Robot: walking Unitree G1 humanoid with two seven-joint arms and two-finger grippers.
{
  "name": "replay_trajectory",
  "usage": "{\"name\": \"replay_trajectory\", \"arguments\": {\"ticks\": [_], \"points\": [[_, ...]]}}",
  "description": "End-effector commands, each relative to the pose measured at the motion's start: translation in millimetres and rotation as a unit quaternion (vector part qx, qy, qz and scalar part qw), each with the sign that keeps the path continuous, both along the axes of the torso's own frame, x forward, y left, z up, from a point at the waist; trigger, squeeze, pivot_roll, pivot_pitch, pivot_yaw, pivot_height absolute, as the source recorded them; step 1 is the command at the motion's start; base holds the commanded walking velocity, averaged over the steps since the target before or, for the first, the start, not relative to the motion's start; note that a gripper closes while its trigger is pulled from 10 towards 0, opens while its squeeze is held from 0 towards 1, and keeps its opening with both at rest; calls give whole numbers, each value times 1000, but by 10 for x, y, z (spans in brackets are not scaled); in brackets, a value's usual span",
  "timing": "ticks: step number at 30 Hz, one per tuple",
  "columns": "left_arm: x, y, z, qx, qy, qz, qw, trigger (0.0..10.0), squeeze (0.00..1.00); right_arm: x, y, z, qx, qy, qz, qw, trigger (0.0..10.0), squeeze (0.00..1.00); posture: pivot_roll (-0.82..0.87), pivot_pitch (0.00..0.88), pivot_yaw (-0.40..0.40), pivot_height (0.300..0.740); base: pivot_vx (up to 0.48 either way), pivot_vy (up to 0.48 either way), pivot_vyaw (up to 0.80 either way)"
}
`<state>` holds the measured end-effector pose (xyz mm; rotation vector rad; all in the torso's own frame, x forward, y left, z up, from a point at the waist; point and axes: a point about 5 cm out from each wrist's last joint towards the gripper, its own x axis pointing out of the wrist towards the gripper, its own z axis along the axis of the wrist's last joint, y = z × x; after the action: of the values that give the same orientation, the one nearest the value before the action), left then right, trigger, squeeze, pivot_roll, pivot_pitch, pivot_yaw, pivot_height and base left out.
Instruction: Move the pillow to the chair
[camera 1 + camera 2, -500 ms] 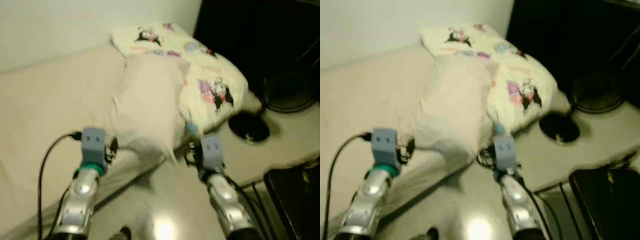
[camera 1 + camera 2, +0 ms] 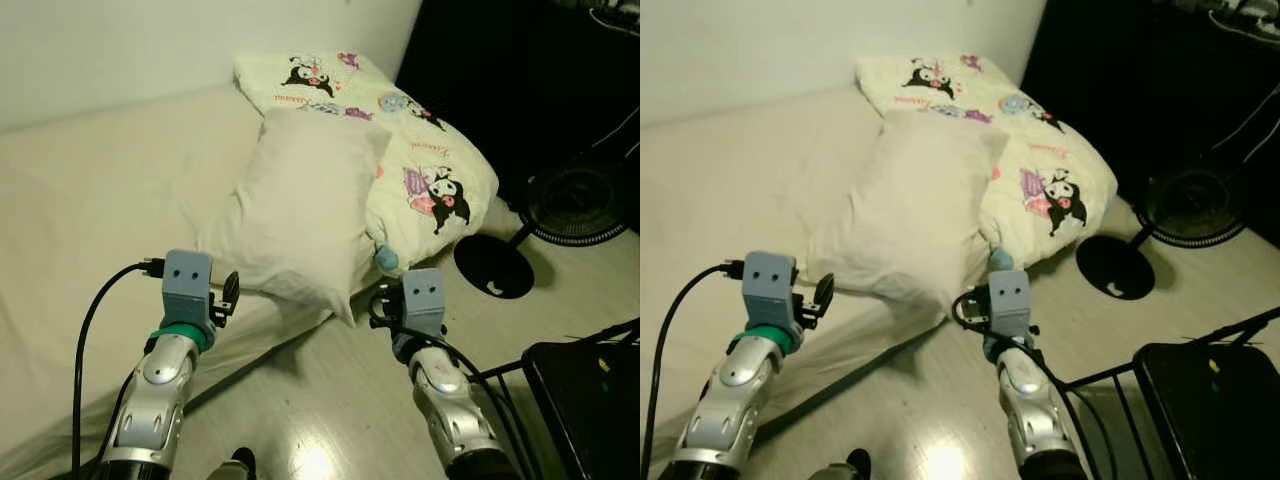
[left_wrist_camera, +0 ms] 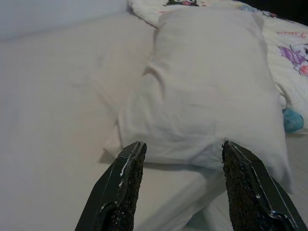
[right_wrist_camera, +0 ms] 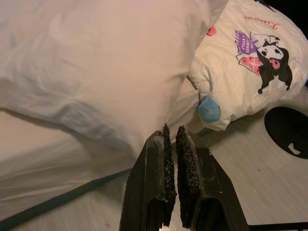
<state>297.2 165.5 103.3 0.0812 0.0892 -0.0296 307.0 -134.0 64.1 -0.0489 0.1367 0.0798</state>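
— On the bed [image 2: 90, 200], close to its near edge, lies the plain white pillow [image 2: 300, 210]. Its far end leans on a folded cartoon-print blanket [image 2: 420, 150]. Is this the thing to carry?

— Yes. I judge it is light and very soft, so it will sag and fold when I lift it. The cotton cover looks not slippery; it should bunch easily between the fingers.

— How are your tools now?

— My left tool [image 3: 180, 159] is spread wide, the two fingers aimed at the near short edge of the pillow, not touching it yet. My right tool [image 4: 172, 139] is pressed together and holds nothing; it points near the pillow's hanging corner, over the floor [image 2: 340, 400].

— Where would you take hold?

— At the near edge, I think, one tool on each corner, pinching a thick fold of cover and filling together. One corner only would let it swing and drag against the blanket.
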Motion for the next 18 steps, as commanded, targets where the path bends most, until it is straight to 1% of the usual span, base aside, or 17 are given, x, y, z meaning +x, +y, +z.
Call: {"name": "replay_trajectory", "arguments": {"ticks": [1, 18], "points": [[-2, -33, -14, -7, 4, -5, 1000, 10000, 0, -29, -35, -80, 2, 19, -6, 1000, 10000, 0, 91, 0, -60, 740, 259, 0, 0], [-12, -71, -28, -16, 4, -11, 1000, 10000, 0, -40, -37, -97, -6, 23, 2, 1000, 10000, 0, 87, 0, -70, 740, 299, 0, 0]]}}
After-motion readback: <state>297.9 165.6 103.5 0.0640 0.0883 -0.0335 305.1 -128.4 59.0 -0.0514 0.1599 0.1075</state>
